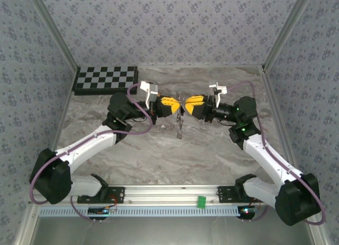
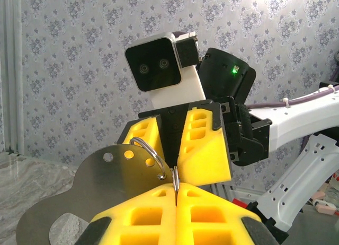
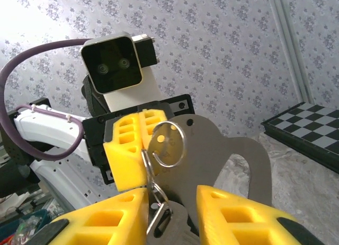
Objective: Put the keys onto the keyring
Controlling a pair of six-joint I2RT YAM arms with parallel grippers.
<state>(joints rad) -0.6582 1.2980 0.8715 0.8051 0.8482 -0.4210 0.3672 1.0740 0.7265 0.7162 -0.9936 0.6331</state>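
Note:
Both grippers meet tip to tip above the middle of the table. My left gripper [image 1: 177,104] [image 2: 175,189] is shut on a thin steel keyring [image 2: 175,177], pinched edge-on between its yellow fingertips. A wider wire ring [image 2: 150,149] [image 3: 170,144] passes through a hole in a flat grey metal plate [image 2: 95,186] [image 3: 228,165]. My right gripper [image 1: 186,105] [image 3: 172,194] faces the left one. Its jaws stand apart around the plate's lower edge and a flat silvery key [image 3: 170,226] that hangs from small linked rings. A thin bunch [image 1: 180,126] dangles below the grippers, too small to make out.
A black and white checkerboard [image 1: 106,79] [image 3: 307,131] lies at the table's back left corner. A small green piece [image 1: 201,201] sits on the front rail between the arm bases. Patterned walls close in the marbled table [image 1: 212,149] on three sides.

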